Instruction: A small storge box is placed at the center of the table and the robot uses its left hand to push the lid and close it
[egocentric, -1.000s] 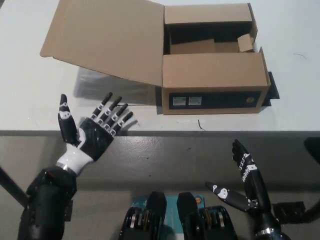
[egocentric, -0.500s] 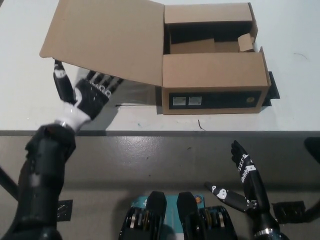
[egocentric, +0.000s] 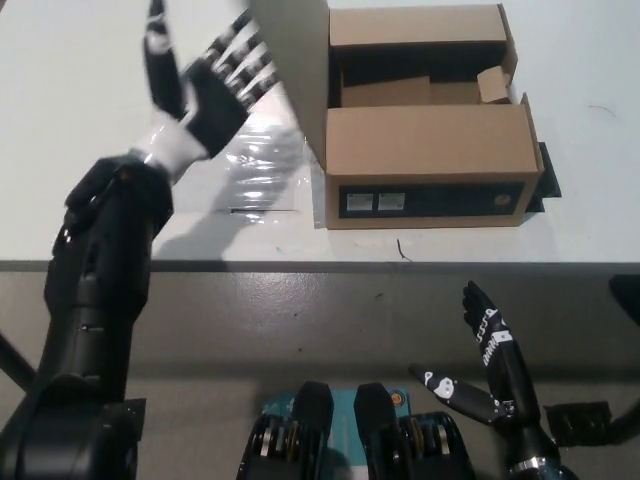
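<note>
Cardboard box (egocentric: 428, 160) sits mid-table, its lid (egocentric: 295, 70) raised near upright on the left edge. Left hand (egocentric: 205, 85), fingers spread and holding nothing, presses the lid's outer face; best to push rightward and down, palm flat. Right hand (egocentric: 487, 365) rests open below the table (egocentric: 80, 150).

Lid (egocentric: 295, 70) top cut off by frame edge

I see my left hand (egocentric: 205, 95) spread flat against the raised brown cardboard lid (egocentric: 290, 75), which walls off the box opening (egocentric: 420, 85); on the white table (egocentric: 80, 180) leftward lies a clear plastic sheet.
</note>
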